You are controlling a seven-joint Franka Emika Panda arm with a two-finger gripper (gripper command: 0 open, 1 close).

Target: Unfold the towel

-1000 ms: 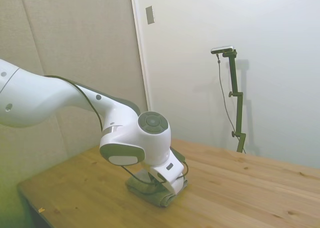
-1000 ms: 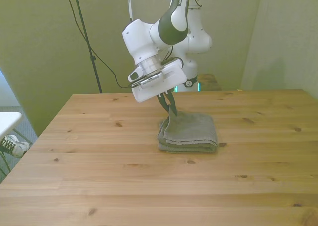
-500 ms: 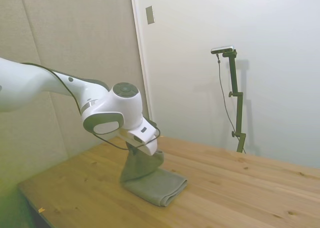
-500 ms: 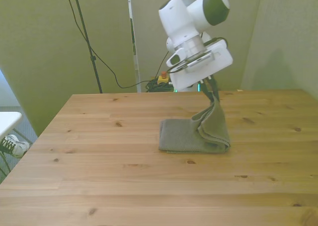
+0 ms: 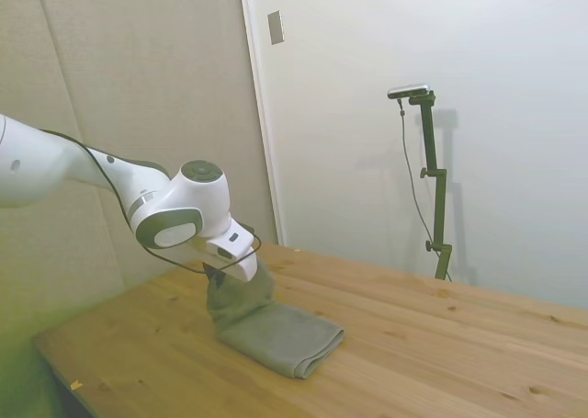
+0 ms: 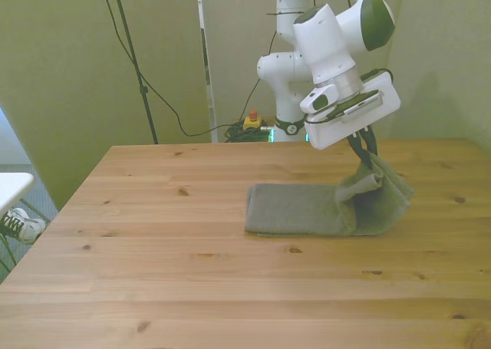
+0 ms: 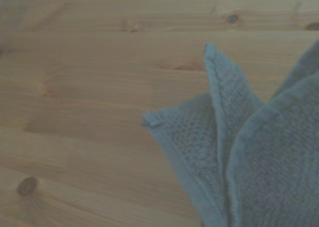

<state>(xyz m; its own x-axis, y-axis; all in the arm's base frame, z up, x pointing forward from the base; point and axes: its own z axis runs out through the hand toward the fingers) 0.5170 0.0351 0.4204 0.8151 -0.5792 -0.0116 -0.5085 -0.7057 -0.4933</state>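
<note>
The towel (image 6: 307,209) looks about half unfolded: the gripper (image 6: 367,154), fingers clamped on its raised edge, holds one flap above the desk (image 6: 153,241), not yet laid flat.

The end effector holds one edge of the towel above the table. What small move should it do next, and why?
Probably lower the end effector a little further toward the front view's right and let go. The towel already lies mostly flat on the table, and only the pinched end stands up in bunched folds, so laying it down should finish the unfolding.
</note>
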